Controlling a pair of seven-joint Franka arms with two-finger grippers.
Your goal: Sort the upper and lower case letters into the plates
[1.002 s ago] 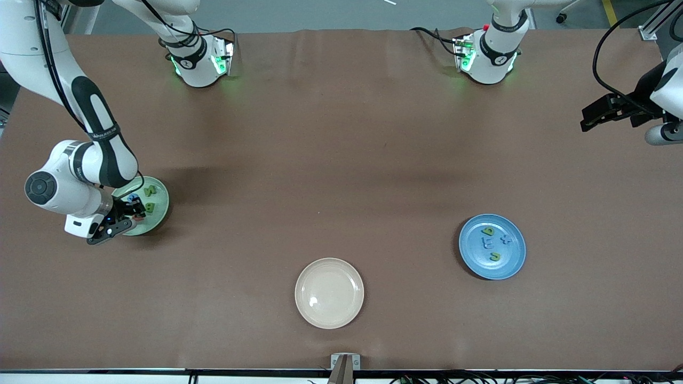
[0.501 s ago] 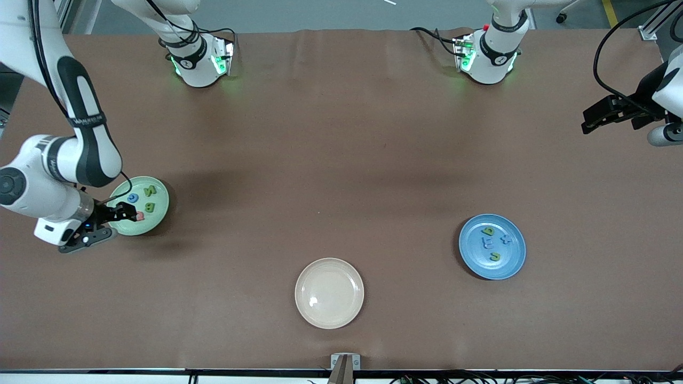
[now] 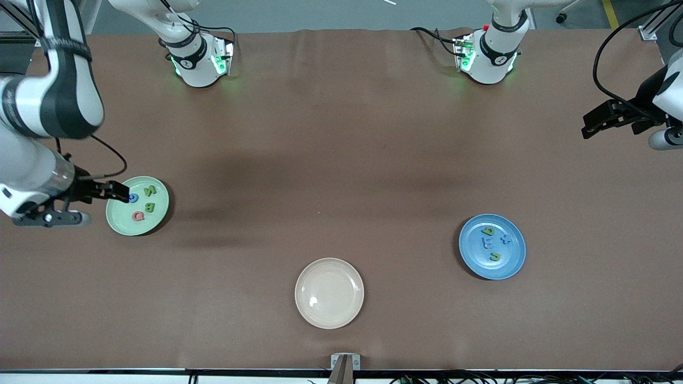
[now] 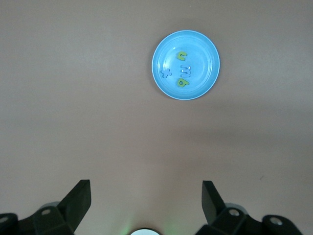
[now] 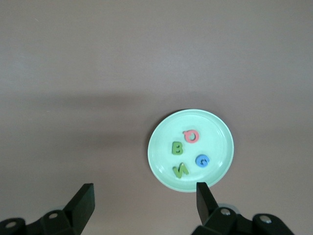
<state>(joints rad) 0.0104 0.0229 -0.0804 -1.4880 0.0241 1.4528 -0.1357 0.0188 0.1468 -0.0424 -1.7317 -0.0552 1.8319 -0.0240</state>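
- Hovering over the rim of the round pale green plate (image 3: 137, 206) at the right arm's end of the brown table (image 3: 341, 160), the right pincer (image 3: 120, 191) has its fingers apart and holds nothing.
- That plate carries a pink Q (image 3: 138, 215), blue G (image 3: 133, 198), green B (image 3: 150, 207) and green N (image 3: 150, 190).
- Four more small letters (image 3: 491, 243) lie in the round blue plate (image 3: 515, 261) toward the left arm's end.
- Risk: a low pull-away could clip the rim and scatter letters.
- The left pincer (image 3: 600, 117) waits, fingers apart, above the table edge; the middle is open, with only a cream plate (image 3: 329, 293) nearer the camera.

Your count: three plates, eight letters.
You have a pale green plate (image 3: 113, 220) with four letters (image 3: 142, 205), a blue plate (image 3: 509, 265) with four letters (image 3: 491, 244), and a cream plate (image 3: 329, 293).
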